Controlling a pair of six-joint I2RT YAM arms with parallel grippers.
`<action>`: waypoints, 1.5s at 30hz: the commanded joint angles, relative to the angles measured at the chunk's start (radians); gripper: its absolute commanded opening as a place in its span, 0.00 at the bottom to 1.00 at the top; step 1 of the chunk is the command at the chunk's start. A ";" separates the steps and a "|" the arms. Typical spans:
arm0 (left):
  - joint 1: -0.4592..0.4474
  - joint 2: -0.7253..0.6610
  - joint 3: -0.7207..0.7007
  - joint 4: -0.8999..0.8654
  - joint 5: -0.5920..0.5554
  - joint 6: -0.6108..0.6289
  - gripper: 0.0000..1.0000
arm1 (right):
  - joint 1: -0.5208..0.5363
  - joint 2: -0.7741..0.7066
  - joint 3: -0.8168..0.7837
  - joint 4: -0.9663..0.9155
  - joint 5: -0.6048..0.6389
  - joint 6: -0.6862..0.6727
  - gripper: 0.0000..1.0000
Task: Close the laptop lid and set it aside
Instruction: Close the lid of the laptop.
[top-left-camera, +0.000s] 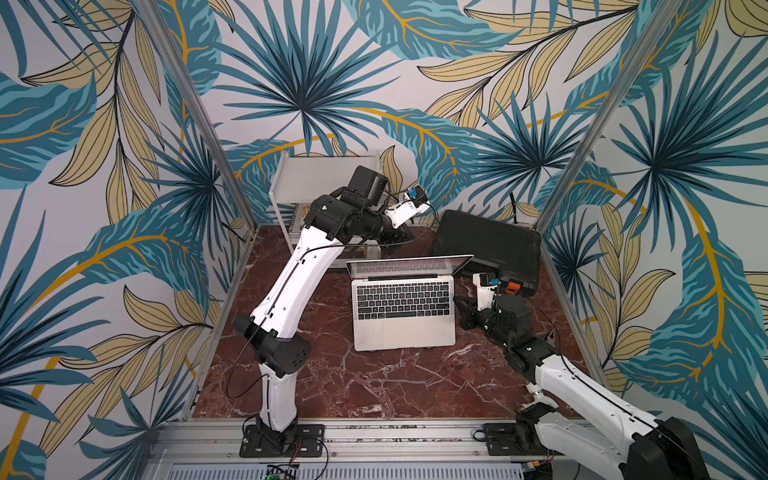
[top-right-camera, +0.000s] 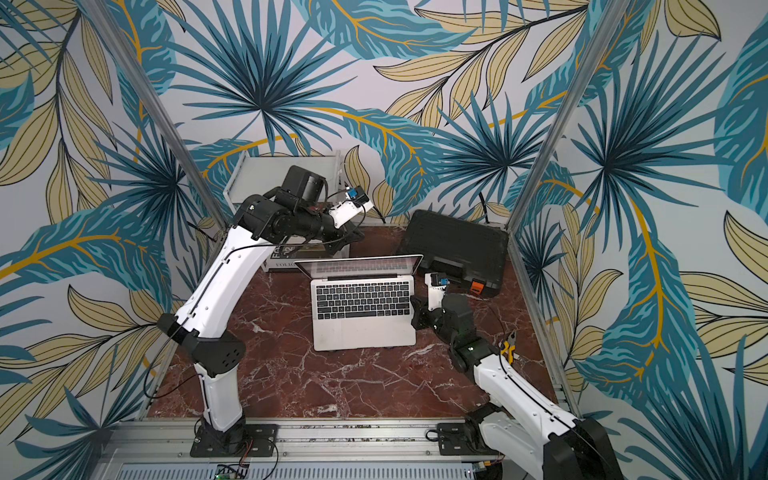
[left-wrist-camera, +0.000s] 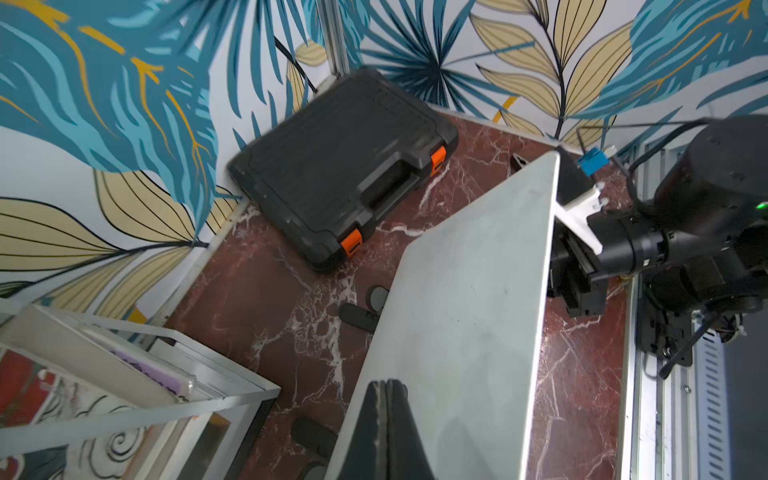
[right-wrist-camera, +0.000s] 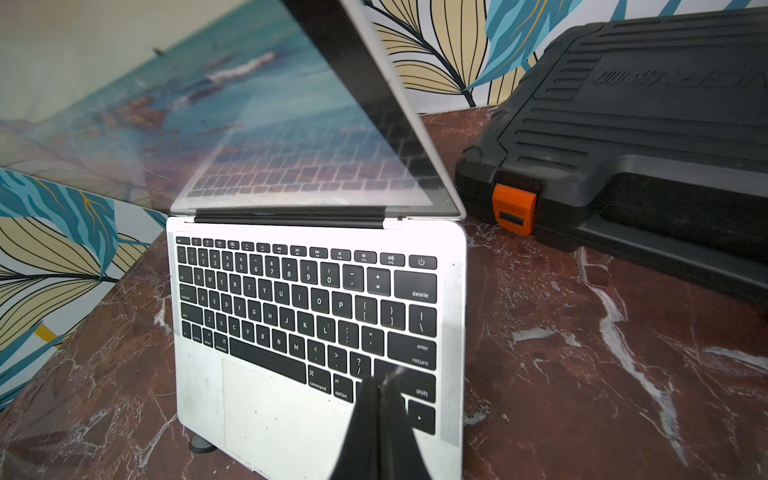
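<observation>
At mid-table, on the red marble table (top-left-camera: 374, 386), the laptop (top-left-camera: 403, 332): base flat, long axis left to right, hinge along the far edge, lid (top-left-camera: 409, 266) raised and not yet down, screen facing near. Behind that lid, on its far side, the left gripper (left-wrist-camera: 386, 390): fingers pressed together, nothing held, tips clear of the lid, their height against it not clear from the wrist view. For that gripper, then, the lid lying to the near side. By judgement, a push toward near to fold it onto the keys (right-wrist-camera: 307, 307), with the left arm the nearer one for the job. Over the near right corner of the keys, by shift and the arrows, the right gripper (right-wrist-camera: 380, 386): likewise closed and empty, not resting on them, its height hard to tell. Well placed to pin the base, yet inside the lid's sweep, so probably to be drawn clear before the last of the fold. Room: far right taken by a black case (top-left-camera: 490, 249), near the hinge's right end but apart from it. Far left taken by a white shelf unit (top-left-camera: 324, 174). Yellow-handled pliers (top-right-camera: 508, 347) at the right edge beside the right arm. Bare marble open near and left, the likelier ground for setting aside.
</observation>
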 joint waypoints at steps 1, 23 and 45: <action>-0.007 0.003 0.001 -0.068 -0.008 0.037 0.02 | 0.006 0.003 -0.027 0.012 -0.001 -0.020 0.00; -0.098 -0.182 -0.433 0.212 0.038 -0.062 0.00 | 0.005 -0.067 0.021 -0.205 -0.004 0.010 0.00; -0.172 -0.366 -0.985 0.706 0.013 -0.288 0.00 | 0.005 -0.238 0.249 -0.715 0.555 0.109 0.00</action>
